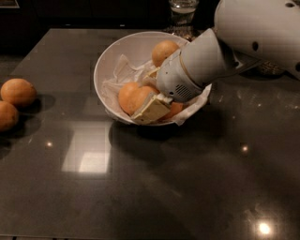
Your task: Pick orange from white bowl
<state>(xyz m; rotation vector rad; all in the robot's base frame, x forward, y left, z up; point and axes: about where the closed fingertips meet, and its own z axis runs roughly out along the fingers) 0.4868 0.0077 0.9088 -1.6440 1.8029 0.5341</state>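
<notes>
Camera view, single item list. Surface (154, 192): dark, glossy, with pale light reflections, filling most of the scene. White bowl (100, 70): large, round, smooth-sided, standing on the surface at centre, towards the far side; crumpled white paper lining (123, 71) inside, one edge spilling over the rim at the near right. Contents of the bowl: two oranges touching at the near left of the hollow; a third orange (164, 49) against the far wall; part of a fourth orange (175, 110) showing low at the near right, mostly covered. Arm (255, 28): white, bulky, entering from the far right and sloping down to the left into the bowl, ending in a rounded white wrist (192, 70). Pincer (149, 99): cream-coloured, down inside the bowl, pressed close against the right-hand one of the two near-left oranges; whether it is apart or clamped on that fruit cannot be told. Two loose oranges on the surface at the far left edge, well apart from the bowl: one farther (18, 92), one nearer and cut off by the edge (6, 115), just beside each other. Clear glass vessel (183, 7): beyond the bowl, at the far edge.
</notes>
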